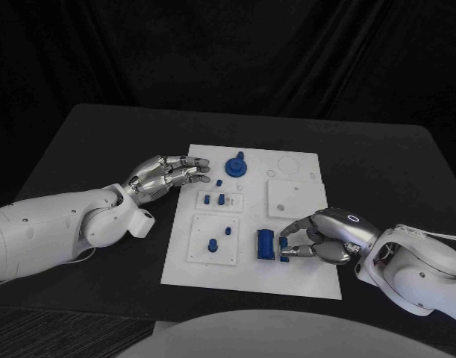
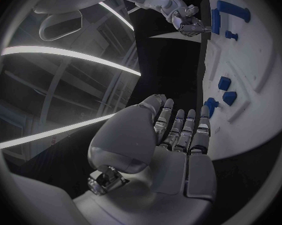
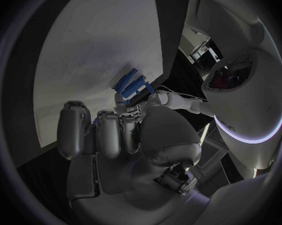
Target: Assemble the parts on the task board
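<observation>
White task board (image 1: 292, 280) mid-table, small blue parts (image 1: 263, 245) on it

Two glossy white, rounded arms end in silver metallic hands with segmented fingers (image 1: 190, 171) and thin white wrist cables.

no readable text, labels or numbers on anything in view.

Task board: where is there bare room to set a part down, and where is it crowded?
Bare patch on the task board along its near edge, and the far right corner around the faint circle. Crowded: the left column of blue parts beside the left hand, and the tall blue block at the right hand.
</observation>
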Robot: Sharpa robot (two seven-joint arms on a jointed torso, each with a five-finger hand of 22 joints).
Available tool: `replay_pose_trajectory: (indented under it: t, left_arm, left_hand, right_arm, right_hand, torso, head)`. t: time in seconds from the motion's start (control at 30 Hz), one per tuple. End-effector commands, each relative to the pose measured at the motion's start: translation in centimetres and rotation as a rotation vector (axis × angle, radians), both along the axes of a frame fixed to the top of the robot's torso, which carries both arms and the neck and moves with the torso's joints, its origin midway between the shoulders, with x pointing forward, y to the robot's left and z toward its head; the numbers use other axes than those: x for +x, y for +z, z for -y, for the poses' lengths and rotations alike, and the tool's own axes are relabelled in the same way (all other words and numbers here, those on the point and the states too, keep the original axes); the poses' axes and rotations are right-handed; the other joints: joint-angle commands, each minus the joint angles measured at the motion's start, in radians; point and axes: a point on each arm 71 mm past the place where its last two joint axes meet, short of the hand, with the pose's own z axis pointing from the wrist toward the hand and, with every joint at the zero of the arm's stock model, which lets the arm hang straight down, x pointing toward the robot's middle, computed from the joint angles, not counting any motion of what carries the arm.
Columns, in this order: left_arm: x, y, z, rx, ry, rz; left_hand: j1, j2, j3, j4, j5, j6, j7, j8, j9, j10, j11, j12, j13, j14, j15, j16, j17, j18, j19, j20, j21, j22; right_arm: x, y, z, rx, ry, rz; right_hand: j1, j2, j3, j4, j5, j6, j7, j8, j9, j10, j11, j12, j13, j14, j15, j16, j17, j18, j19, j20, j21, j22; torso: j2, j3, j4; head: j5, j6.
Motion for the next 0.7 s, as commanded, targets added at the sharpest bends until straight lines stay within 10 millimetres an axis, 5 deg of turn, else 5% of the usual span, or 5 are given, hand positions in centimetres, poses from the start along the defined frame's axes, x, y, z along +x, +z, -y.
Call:
replay_pose_trajectory:
  t: [0.03, 0.47, 0.7]
  left_arm:
    - [-0.1, 1.19, -0.07, -0.125, 0.005, 0.126]
    - [-0.04, 0.99, -0.07, -0.118, -0.001, 0.112]
    - [-0.04, 0.88, -0.1, -0.116, -0.004, 0.106]
  left_hand:
    - [0.01, 0.002, 0.006, 0.001, 0.005, 0.001, 0.005, -0.007, -0.001, 0.001, 0.006, -0.005, -0.001, 0.006, 0.001, 0.007, 0.001, 0.007, 0.005, 0.0, 0.003, 0.001]
    - [0.011, 0.003, 0.01, 0.0, 0.006, -0.001, 0.007, -0.008, -0.002, -0.001, 0.006, -0.01, -0.001, 0.008, 0.002, 0.007, 0.001, 0.007, 0.01, 0.002, 0.006, 0.002]
    - [0.012, 0.003, 0.011, -0.001, 0.006, -0.002, 0.007, -0.009, -0.002, -0.001, 0.006, -0.01, -0.001, 0.009, 0.002, 0.008, 0.001, 0.007, 0.012, 0.002, 0.007, 0.002]
  right_arm:
    - [-0.1, -0.54, 0.07, -0.053, -0.01, -0.027]
    - [0.04, -0.86, 0.21, -0.124, -0.047, -0.015]
    - [0.05, -0.75, 0.1, -0.18, -0.037, 0.054]
  right_hand:
    - [0.011, 0.003, -0.008, 0.0, 0.005, 0.014, 0.001, 0.0, -0.002, 0.102, -0.007, 0.005, 0.263, 0.066, -0.007, 0.0, 0.019, -0.011, 0.02, -0.009, -0.004, 0.196]
    - [0.006, 0.01, -0.022, 0.002, 0.006, 0.004, -0.005, -0.014, -0.017, 0.093, -0.011, -0.005, 0.247, 0.061, -0.01, -0.009, -0.006, -0.004, 0.01, -0.01, -0.032, 0.187]
    - [-0.002, 0.02, -0.046, 0.002, 0.0, -0.1, -0.011, -0.027, -0.065, 0.083, -0.017, -0.018, 0.228, 0.06, -0.015, -0.015, -0.016, -0.002, 0.005, -0.015, -0.045, 0.183]
  torso:
    - [0.0, -0.0007, 0.0011]
    - [0.0, -0.0007, 0.0017]
    - [0.0, -0.0002, 0.001]
  head:
    - [0.0, 0.0]
    - [-0.003, 0.0]
    - [-0.002, 0.0]
